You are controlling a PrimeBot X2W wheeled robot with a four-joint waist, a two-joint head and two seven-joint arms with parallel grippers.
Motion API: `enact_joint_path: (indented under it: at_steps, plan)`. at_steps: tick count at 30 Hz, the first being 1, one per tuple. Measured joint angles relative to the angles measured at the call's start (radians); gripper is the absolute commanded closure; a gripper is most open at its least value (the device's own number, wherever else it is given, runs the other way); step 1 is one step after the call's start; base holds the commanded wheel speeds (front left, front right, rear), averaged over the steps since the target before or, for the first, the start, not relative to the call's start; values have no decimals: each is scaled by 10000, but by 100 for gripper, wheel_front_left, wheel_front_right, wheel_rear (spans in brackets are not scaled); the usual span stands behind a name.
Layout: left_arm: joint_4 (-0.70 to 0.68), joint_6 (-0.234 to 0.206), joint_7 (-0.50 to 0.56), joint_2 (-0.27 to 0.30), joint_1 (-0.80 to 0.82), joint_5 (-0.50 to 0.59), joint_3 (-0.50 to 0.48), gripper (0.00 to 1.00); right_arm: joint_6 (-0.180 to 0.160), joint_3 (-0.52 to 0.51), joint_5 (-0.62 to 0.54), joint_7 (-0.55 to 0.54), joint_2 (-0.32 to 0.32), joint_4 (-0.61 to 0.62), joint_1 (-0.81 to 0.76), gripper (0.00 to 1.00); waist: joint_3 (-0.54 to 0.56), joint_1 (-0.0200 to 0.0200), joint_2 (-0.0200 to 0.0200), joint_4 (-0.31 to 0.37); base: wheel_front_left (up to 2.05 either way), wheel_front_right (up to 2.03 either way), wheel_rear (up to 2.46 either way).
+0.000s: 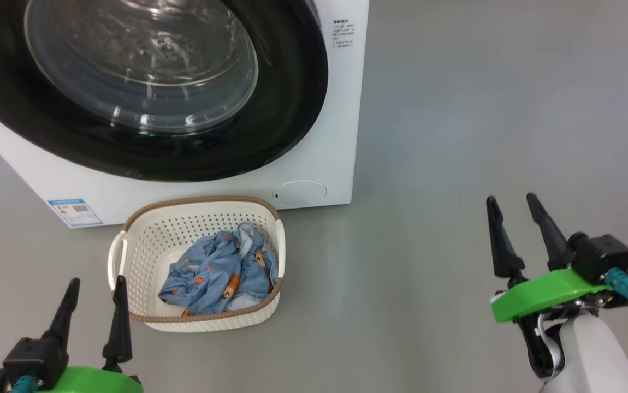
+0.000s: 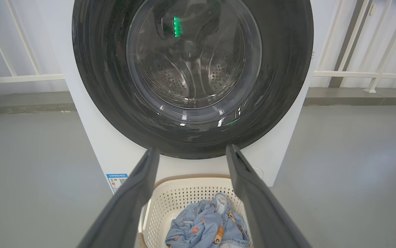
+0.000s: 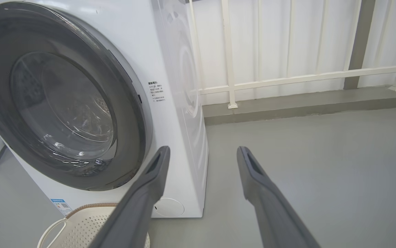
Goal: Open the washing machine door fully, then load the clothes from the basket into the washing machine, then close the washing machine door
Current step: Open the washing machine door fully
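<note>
Below the washing machine door [image 1: 144, 82] (shut) sits the basket [image 1: 150, 240].

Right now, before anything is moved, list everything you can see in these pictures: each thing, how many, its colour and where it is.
washing machine: one, white, standing on the floor ahead
washing machine door: one, black rim with clear glass, shut on the machine's front
energy sticker: one, blue and white, low on the machine's front, left corner
round flap: one, white, low on the machine's front, right corner
basket: one, cream with brown rim, on the floor before the machine
clothes: one heap, light blue with orange-brown print, inside the basket
railing: one, white, behind the machine
floor: one, grey, all around
left gripper: one, dark fingers apart, beside the basket
right gripper: one, dark fingers apart, over bare floor
</note>
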State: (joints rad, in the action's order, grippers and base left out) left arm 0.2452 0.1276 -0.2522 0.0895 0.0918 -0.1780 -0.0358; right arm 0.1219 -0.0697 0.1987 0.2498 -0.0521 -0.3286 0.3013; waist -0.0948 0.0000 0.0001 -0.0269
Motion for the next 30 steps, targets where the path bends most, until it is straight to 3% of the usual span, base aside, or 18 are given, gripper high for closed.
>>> enact_joint_path:
  at_steps: [13, 26, 29, 30]
  plan:
    - [-184, 0, 0, -104, 25, -29, 134, 0, 0, -88, 2190, 2, -48, -82, 1658, 0, -674, 0, 0, -310, 0, 0, 0]
    - [-171, 0, -2, -161, 593, -228, 426, 0, 0, -123, 7154, -385, -92, -901, 3253, 0, -1429, 0, 0, -682, 0, 0, 0]
    - [-173, 0, -2, -205, 648, -301, 433, 0, 0, -144, 7814, -564, -98, -1030, 3451, 76, -1545, 0, 0, -731, 0, 0, 0]
    - [-173, 2, 0, -207, 654, -313, 443, 0, 0, -142, 8077, -688, -102, -1089, 3563, 90, -1603, 0, 0, -751, 0, 0, 0]
